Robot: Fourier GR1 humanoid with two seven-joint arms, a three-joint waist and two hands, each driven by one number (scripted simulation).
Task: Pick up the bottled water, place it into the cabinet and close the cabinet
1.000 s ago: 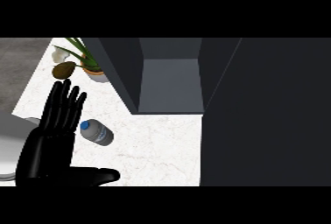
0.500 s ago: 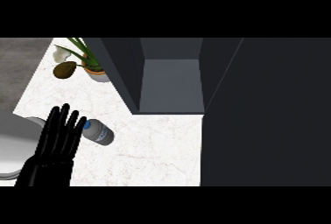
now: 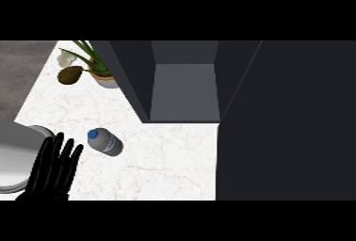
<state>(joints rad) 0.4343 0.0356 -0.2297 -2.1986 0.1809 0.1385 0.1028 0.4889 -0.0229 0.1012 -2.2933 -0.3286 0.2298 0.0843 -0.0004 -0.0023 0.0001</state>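
Marble counter (image 3: 167,160) holds bottled water (image 3: 106,141) standing before open cabinet (image 3: 184,92).

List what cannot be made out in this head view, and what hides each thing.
1. Right hand: shows nowhere in the head view.
2. Left hand: its forearm is cut off by the lower edge.
3. Grey round object: cut by the left edge and partly covered by the left hand; what it is, I cannot tell.
4. Cabinet: its inside runs past the upper edge.
5. Bottled water: label too small to read.
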